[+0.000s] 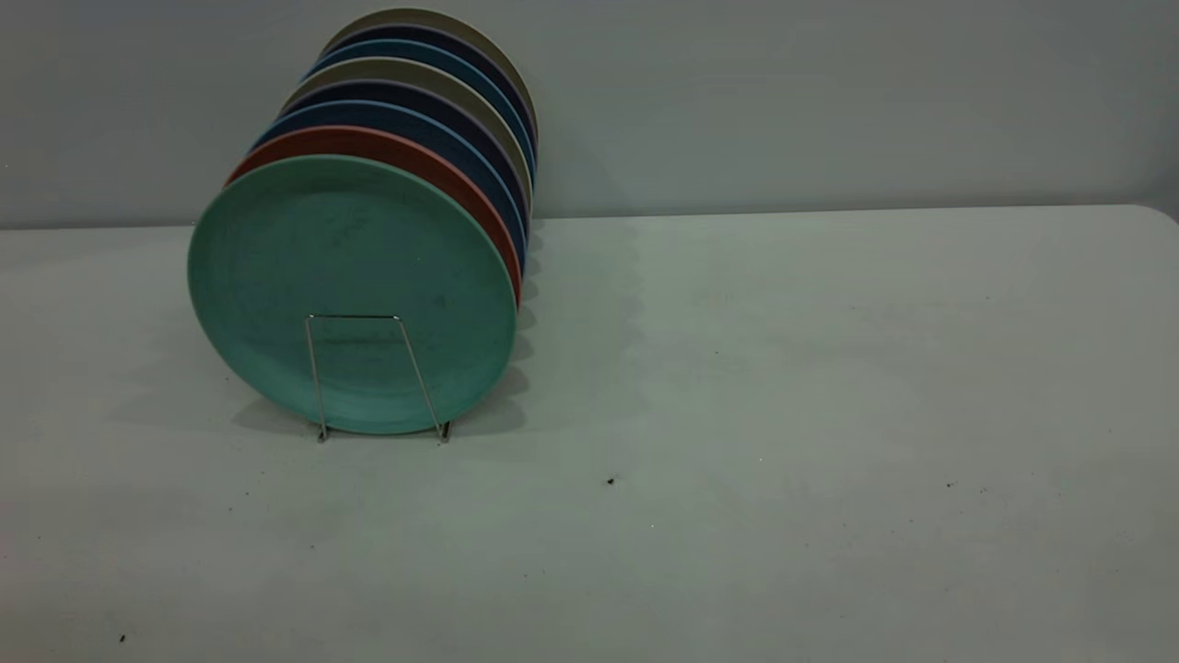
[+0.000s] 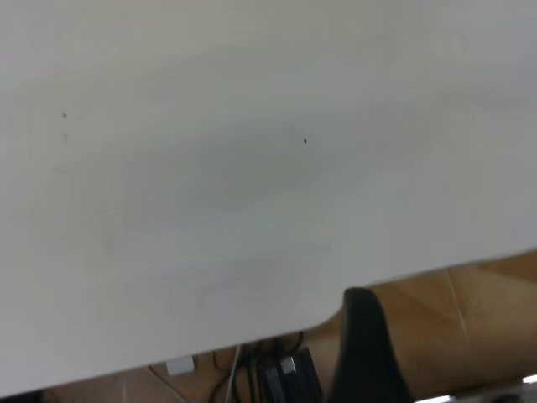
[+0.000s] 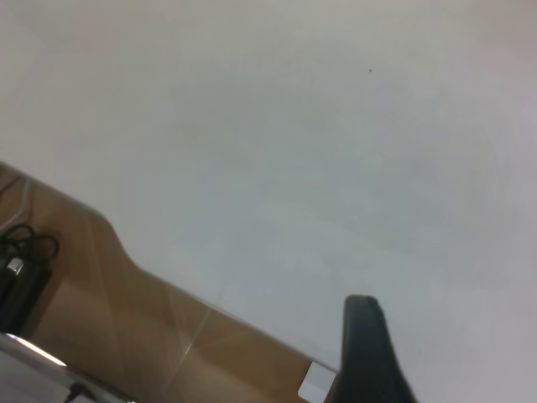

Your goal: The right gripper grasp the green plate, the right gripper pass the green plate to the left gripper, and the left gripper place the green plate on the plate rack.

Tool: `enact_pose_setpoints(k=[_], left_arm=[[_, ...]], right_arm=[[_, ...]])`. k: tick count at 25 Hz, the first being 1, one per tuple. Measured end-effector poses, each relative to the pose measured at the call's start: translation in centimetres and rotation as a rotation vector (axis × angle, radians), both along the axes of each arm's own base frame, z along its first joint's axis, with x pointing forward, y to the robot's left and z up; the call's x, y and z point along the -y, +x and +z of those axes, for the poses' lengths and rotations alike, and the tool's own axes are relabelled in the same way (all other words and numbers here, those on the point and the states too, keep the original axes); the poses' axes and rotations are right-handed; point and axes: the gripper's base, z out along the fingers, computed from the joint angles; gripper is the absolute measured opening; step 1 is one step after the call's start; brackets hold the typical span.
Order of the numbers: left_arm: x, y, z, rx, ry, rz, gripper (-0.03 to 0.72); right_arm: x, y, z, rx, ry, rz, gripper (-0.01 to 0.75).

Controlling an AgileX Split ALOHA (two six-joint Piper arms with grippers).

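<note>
- We judge the task done: the green plate (image 1: pixel 352 285) stands upright in the plate rack's (image 1: pixel 368 373) nearest loop, in front of the salmon-pink plate (image 1: pixel 405 157).
- Best now: leave both arms parked clear of the rack.
- Left gripper (image 2: pixel 362 348) and right gripper (image 3: pixel 365 348) each show one finger; we cannot tell their spread.

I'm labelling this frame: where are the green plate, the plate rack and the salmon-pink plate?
green plate (image 1: pixel 350 267), exterior view, centre of its front face.
plate rack (image 1: pixel 315 373), exterior view, left upright of the front wire loop.
salmon-pink plate (image 1: pixel 405 150), exterior view, exposed upper rim behind the green plate.
</note>
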Motion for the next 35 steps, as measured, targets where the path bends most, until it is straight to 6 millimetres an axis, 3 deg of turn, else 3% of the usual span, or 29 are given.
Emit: enact_pose_setpoints(k=[26,35], left_arm=[[0.2,-0.7,-0.5,0.064,-0.026,-0.015,0.539],[0.1,-2.4,-0.5,0.186,-0.028,-0.003,0.539]], right_arm=[[0.2,-0.5,0.0,0.033,0.016,-0.009,0.507],[1.0,-2.8,0.1,0.198,0.059,-0.236,0.507]])
